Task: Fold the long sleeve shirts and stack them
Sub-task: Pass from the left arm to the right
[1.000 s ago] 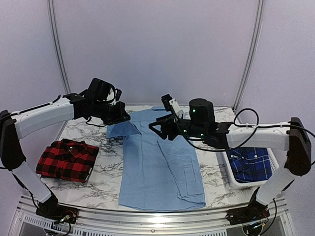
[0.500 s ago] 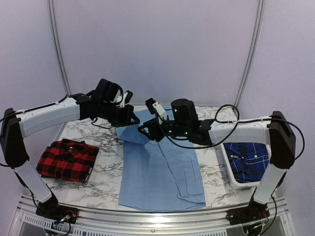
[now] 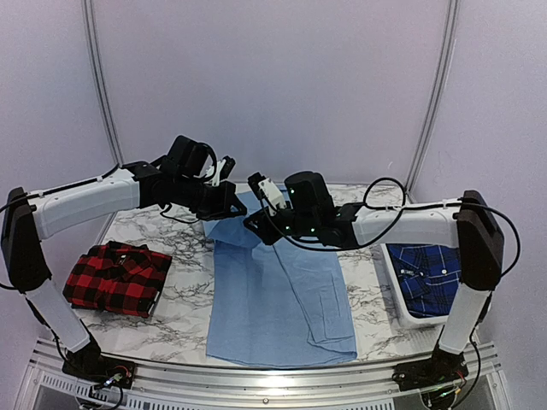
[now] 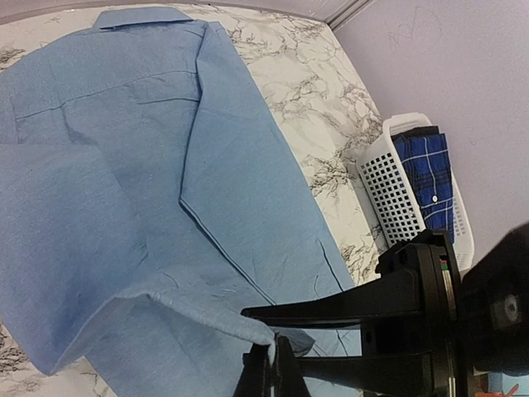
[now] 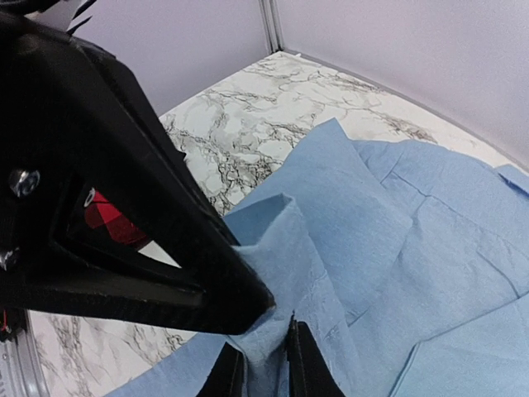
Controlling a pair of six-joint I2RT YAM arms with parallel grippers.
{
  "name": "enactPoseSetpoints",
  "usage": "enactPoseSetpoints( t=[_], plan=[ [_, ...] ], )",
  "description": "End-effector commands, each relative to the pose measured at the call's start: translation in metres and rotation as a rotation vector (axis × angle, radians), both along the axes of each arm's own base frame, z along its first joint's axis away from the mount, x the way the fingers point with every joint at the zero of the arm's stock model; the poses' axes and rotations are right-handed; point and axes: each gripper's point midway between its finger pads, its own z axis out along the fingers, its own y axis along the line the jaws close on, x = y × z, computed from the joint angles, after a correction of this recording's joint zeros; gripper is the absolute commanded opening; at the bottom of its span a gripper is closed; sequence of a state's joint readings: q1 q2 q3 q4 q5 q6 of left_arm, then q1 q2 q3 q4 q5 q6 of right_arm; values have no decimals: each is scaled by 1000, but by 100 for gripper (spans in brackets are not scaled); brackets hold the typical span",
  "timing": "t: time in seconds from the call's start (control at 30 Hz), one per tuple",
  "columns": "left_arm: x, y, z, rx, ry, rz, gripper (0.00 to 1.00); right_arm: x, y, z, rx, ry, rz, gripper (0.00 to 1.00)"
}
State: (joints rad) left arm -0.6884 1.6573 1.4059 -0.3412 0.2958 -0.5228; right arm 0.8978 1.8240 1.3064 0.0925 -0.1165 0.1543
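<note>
The left gripper (image 4: 269,368) & right gripper (image 5: 263,368) each pinch a fold of the light blue shirt (image 3: 273,299). The rest of it lies flat, mid surface (image 3: 188,295). The red check shirt (image 3: 115,278) sits folded on the left.

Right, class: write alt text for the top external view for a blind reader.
The left claw and right claw pinch a raised fold of a light blue shirt spread on a marbled table. A folded red-and-black check shirt lies left; a dark blue plaid shirt sits in a white basket, right.

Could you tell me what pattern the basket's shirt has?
The shirt is dark blue plaid with pale lines; top external view.
</note>
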Motion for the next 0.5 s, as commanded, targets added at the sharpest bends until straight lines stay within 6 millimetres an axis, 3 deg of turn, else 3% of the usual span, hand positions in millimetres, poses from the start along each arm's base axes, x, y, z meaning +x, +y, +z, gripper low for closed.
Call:
enactPoseSetpoints(
  t=[0.0,0.07,0.27,0.47],
  plan=[
    [-2,-4,4,-3,-15,-27,0,9,0,5,-11,-5,-55,8],
    [-1,-1,4,5,-21,-10,4,10,-1,6,-13,-1,-70,0],
    [8,22,26,31,-108,99,35,21,-19,23,-11,-11,-191,0],
    [10,46,51,20,-167,192,53,44,-64,34,-60,-13,-439,0]
  ],
)
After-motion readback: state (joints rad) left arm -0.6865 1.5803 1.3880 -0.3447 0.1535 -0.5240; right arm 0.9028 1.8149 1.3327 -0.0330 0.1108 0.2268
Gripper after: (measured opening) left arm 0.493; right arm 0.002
